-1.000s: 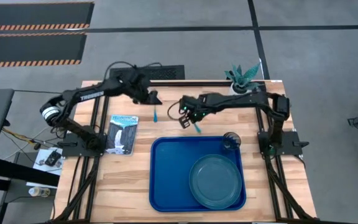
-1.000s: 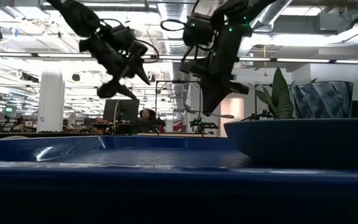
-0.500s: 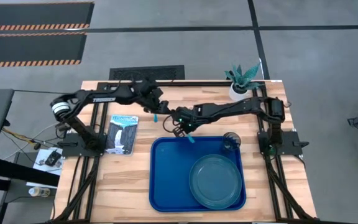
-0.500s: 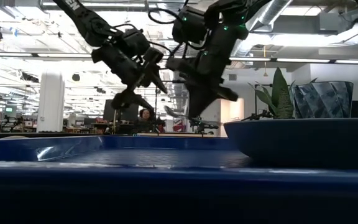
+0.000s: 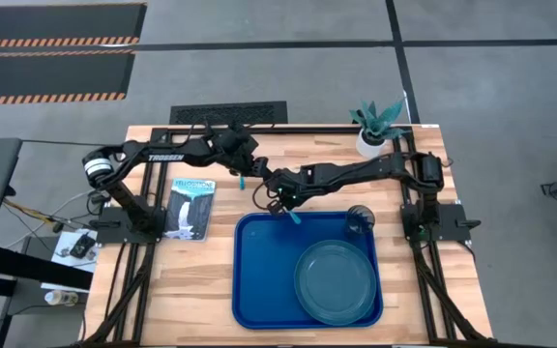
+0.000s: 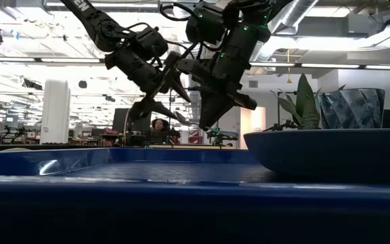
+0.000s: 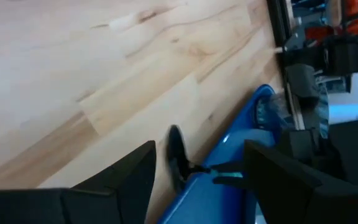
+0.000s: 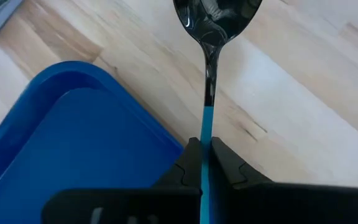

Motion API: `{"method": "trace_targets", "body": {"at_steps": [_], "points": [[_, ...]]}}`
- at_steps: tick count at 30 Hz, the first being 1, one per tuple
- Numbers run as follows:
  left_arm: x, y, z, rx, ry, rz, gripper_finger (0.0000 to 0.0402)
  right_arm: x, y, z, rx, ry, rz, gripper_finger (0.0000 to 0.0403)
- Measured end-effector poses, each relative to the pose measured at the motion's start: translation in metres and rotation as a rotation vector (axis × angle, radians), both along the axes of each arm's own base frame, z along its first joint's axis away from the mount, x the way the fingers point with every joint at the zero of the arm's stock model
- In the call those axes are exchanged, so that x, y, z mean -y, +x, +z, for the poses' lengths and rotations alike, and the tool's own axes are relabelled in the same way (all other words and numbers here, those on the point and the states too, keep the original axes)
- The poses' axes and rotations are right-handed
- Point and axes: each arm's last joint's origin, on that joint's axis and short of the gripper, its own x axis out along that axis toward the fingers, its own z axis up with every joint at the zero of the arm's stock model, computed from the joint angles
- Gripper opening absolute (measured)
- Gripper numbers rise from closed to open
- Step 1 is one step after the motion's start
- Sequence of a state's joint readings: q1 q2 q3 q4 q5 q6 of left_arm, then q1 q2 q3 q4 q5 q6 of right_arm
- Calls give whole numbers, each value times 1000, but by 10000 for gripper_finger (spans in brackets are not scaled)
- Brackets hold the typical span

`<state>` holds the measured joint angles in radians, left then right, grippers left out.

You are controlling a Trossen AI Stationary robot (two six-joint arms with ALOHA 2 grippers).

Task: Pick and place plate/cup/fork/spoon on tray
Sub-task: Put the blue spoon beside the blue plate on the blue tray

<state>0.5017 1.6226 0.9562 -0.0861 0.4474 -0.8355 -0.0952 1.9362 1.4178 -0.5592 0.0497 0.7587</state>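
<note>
Spoon point(image 5: 292, 216) held up by the right gripper point(image 5: 280, 198), right at the far edge of the tray point(image 5: 259, 280) in the high view, its light blue handle angling over the tray's rim. On that tray, the plate point(image 5: 335, 281) fills the near right part and the cup point(image 5: 360, 220) stands in the far right corner, just beyond the plate. The left gripper point(image 5: 243, 159) reaches in over the bare wood beyond the tray, and a sliver of light blue, the fork point(image 5: 243, 180), lies on the table just beside it. A booklet point(image 5: 190, 207) sits left of the tray, and a potted plant point(image 5: 376, 126) at the far right corner of the table.

Down at table height, both grippers hang close together above the tray's far rim point(image 6: 80, 159), the left gripper point(image 6: 156, 91) with fingers spread, the right gripper point(image 6: 212, 102) beside it. The plate point(image 6: 330, 152) looms large on the right.

Left wrist camera: its two dark fingers point(image 7: 129, 180) stand wide apart with the spoon's dark bowl between them, over wood, the tray's corner point(image 7: 229, 168) beyond.

Right wrist camera: fingers point(image 8: 225, 165) clamped tight on the blue handle, the spoon point(image 8: 215, 25) jutting forward with its dark bowl over the wood, tray point(image 8: 73, 143) alongside.
</note>
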Motion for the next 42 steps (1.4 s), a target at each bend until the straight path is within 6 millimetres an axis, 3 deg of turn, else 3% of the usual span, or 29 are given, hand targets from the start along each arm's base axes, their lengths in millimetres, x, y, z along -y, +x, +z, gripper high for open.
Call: {"method": "trace_targets", "body": {"at_steps": [17, 28, 42], "points": [[6, -2, -3, -27, -44, -74, 166, -4, 0, 0, -6, -3, 11, 25], [4, -4, -5, -65, 24, -46, 101, -4, 0, 0, -7, -15, 34, 27], [5, -3, -3, -24, 1, -96, 93, -6, 0, 0, -8, -27, 64, 29]]}}
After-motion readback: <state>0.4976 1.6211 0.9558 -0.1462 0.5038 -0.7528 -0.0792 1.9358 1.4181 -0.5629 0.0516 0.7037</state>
